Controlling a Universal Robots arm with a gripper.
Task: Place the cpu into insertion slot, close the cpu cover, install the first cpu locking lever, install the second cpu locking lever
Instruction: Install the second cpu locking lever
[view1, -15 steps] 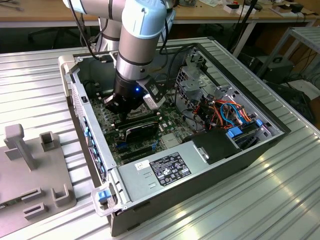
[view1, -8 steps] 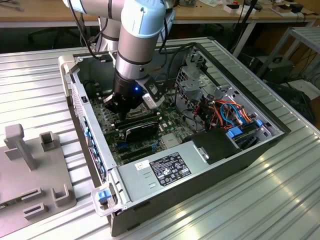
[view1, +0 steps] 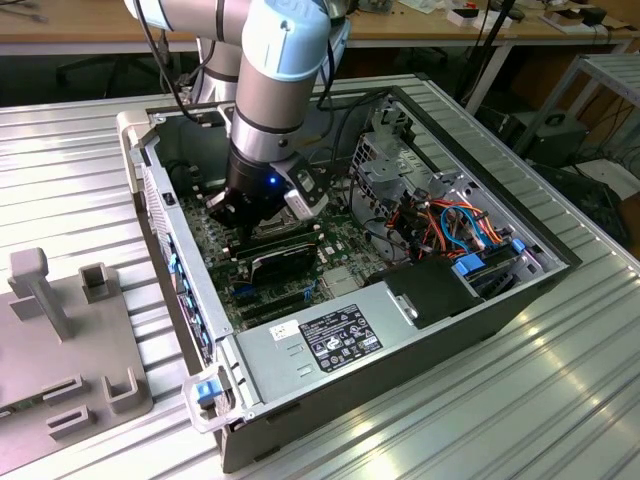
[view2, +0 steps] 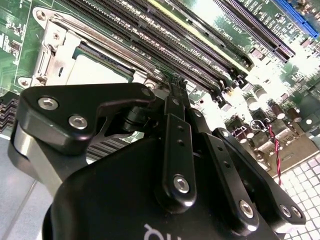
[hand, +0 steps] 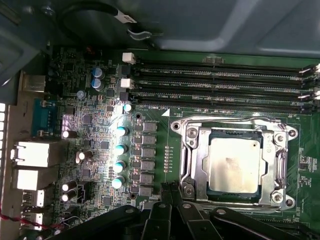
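Cpu (hand: 234, 169) sits in insertion slot (hand: 200, 165) under closed cpu cover (hand: 192, 155); gripper (hand: 172, 192), fingers pressed together and empty, wants a precise, light lever push.

Cpu (hand: 234, 167) seated flat in slot (hand: 235, 196), silver top smudged; cover (hand: 192, 160) closed over it, framing edges.
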